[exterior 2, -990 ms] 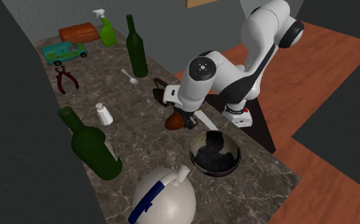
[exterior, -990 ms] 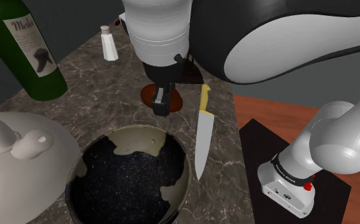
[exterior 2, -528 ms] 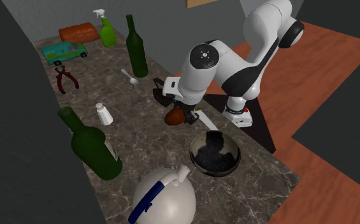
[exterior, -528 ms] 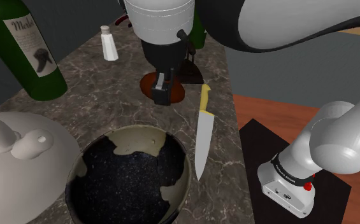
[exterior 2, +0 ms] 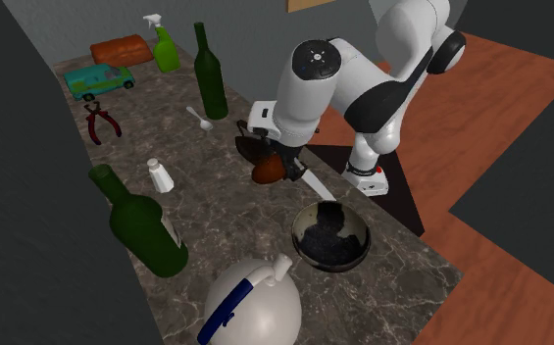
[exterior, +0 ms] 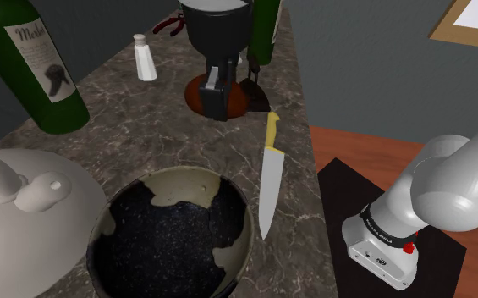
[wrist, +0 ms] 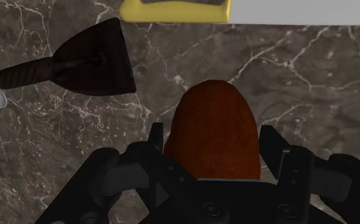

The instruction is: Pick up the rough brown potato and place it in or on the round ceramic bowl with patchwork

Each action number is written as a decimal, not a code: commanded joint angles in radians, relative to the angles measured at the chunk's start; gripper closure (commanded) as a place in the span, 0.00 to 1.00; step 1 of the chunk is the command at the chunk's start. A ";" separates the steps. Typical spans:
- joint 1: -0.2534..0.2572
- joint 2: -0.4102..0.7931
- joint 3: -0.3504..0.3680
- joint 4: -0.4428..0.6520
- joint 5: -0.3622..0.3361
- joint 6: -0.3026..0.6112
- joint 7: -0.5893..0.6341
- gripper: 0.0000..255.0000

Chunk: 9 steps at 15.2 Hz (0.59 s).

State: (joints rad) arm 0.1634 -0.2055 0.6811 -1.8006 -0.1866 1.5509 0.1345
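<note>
I see the arm reaching out over the desk (exterior: 135,127), hand pointing straight down. Its jaws are open on either side of the potato (wrist: 213,133).

A reddish-brown potato (exterior: 195,95) lies under the open black gripper (exterior: 216,108) around the middle of the marble counter (exterior: 144,135). A yellow-handled knife (exterior: 266,178) is laid just beside the dark bowl (exterior: 178,179) (cream patches on it), and a white shaker (exterior: 145,57) is stood near a green bottle (exterior: 38,72).
</note>
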 commanded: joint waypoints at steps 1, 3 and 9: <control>-0.001 0.005 0.001 0.034 -0.003 -0.030 -0.005 1.00; -0.002 0.013 0.004 0.068 -0.008 -0.057 -0.008 1.00; -0.005 0.044 0.015 0.177 -0.027 -0.143 -0.015 1.00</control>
State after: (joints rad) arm 0.1590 -0.1635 0.6959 -1.6384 -0.2117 1.4215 0.1228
